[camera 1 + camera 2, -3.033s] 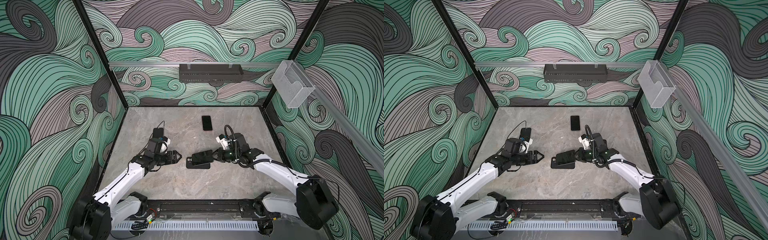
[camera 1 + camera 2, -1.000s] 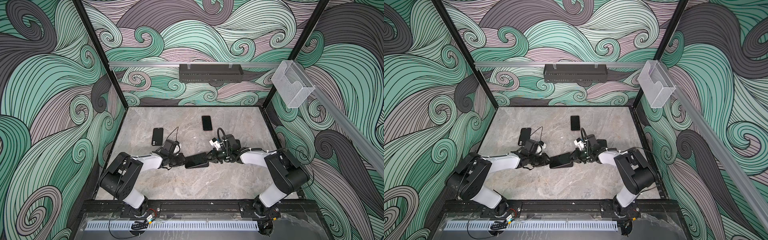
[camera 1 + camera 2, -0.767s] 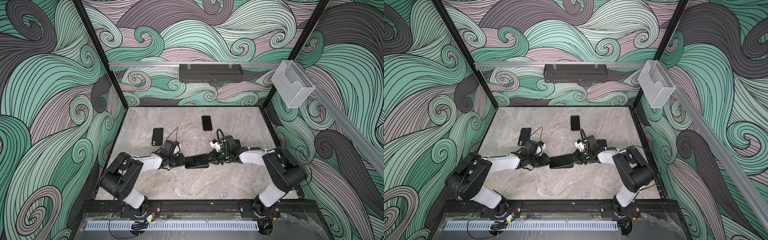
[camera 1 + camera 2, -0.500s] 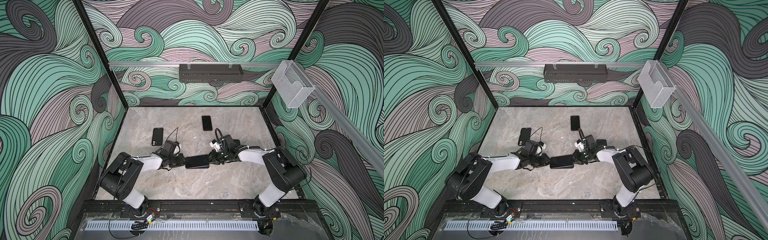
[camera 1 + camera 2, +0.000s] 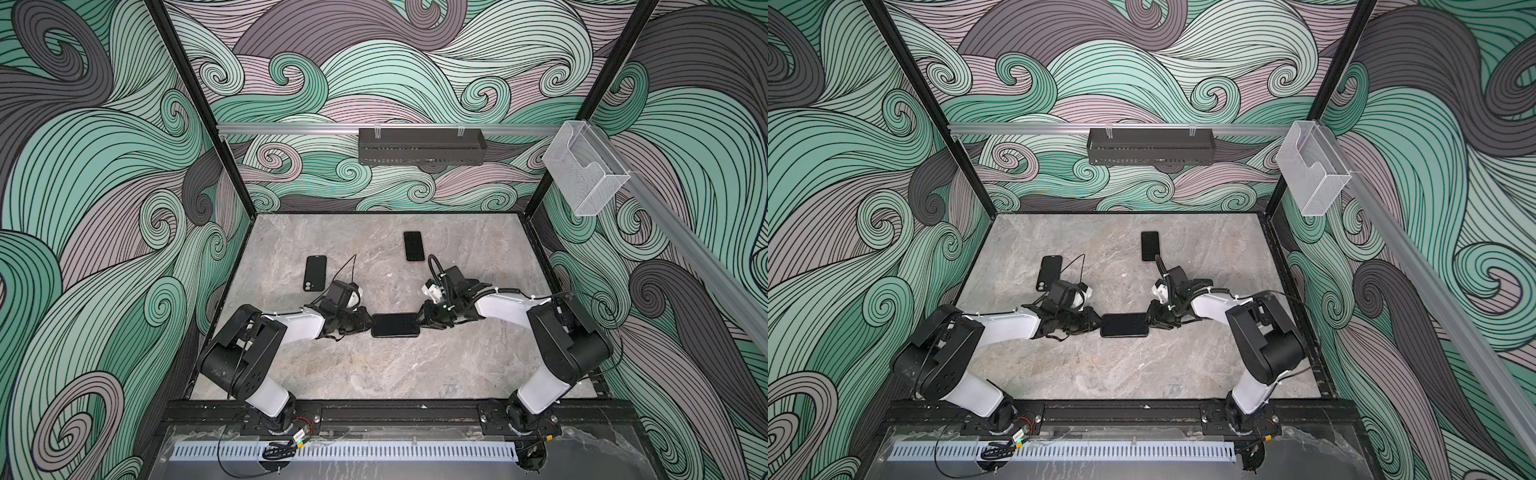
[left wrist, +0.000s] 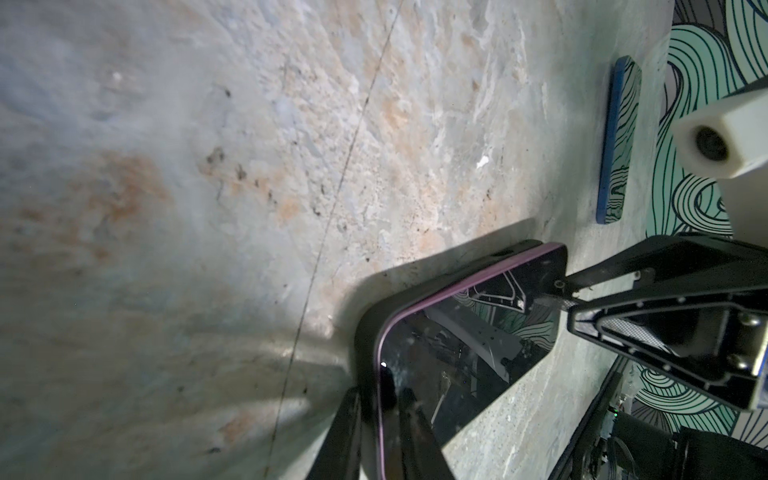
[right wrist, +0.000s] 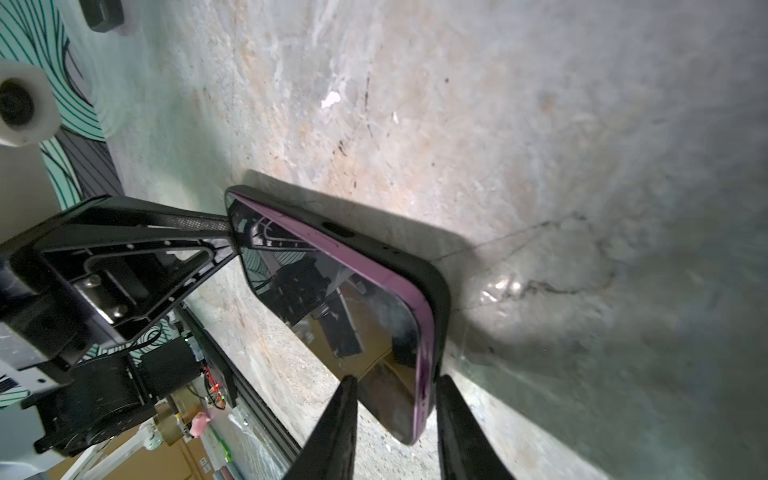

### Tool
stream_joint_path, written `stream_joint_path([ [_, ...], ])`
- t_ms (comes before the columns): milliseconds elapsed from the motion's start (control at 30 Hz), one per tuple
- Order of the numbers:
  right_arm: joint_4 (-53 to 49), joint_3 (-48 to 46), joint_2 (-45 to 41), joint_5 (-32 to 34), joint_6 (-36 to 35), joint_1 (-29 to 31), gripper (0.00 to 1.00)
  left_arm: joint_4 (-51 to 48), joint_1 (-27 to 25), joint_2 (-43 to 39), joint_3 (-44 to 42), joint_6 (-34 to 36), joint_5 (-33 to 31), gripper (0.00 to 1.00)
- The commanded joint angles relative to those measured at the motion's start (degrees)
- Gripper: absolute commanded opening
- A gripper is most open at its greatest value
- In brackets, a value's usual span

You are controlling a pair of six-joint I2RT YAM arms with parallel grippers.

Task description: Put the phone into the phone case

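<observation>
**Phone in its case at mid-counter: left claw clamped, right claw apart**

Your phone point(image 5: 395, 325) lies flat, screen up, in the middle of the counter point(image 5: 374, 374), with its long side running left to right. It sits in the black phone case point(image 7: 440, 291). Your right wrist view shows the phone's purple edge standing a little proud of the case rim along one long side.

Your left claw point(image 5: 368, 326) is at the phone's left end. In the left wrist view it point(image 6: 376, 424) is clamped there, with one finger against the black case and the other on the glass.

Your right claw point(image 5: 420, 323) is at the right end. In its own wrist view the claw point(image 7: 395, 380) is apart, its fingers spread wider than the phone's end between them.

Both top views show the two arms reaching in low from opposite sides and meeting at the phone.

A second phone point(image 5: 414, 246) lies on the far side of the counter, well apart. A dark piece point(image 5: 314, 272) with a camera hole lies at far left; you cannot tell whether it is a phone or a case.
</observation>
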Motion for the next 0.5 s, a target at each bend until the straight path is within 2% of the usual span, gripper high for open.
stream_joint_path([
  [0,-6.6,1.9,-2.7,4.4,-3.5,0.2,0.37,0.8,-0.4,0.4,-0.2,-0.4,1.4,0.23],
  [200,-11.2,3.0,-4.8,6.6,-6.7,0.4,0.37,-0.7,-0.4,-1.0,0.4,-0.6,1.6,0.39],
  [300,-11.8,2.8,-4.8,6.4,-7.5,0.9,0.33,-2.3,-0.4,-1.6,1.0,-0.6,1.2,0.40],
  [467,-11.5,2.6,-3.5,7.1,-7.5,2.8,0.26,-4.3,-0.4,-1.4,1.7,-0.1,1.0,0.36],
])
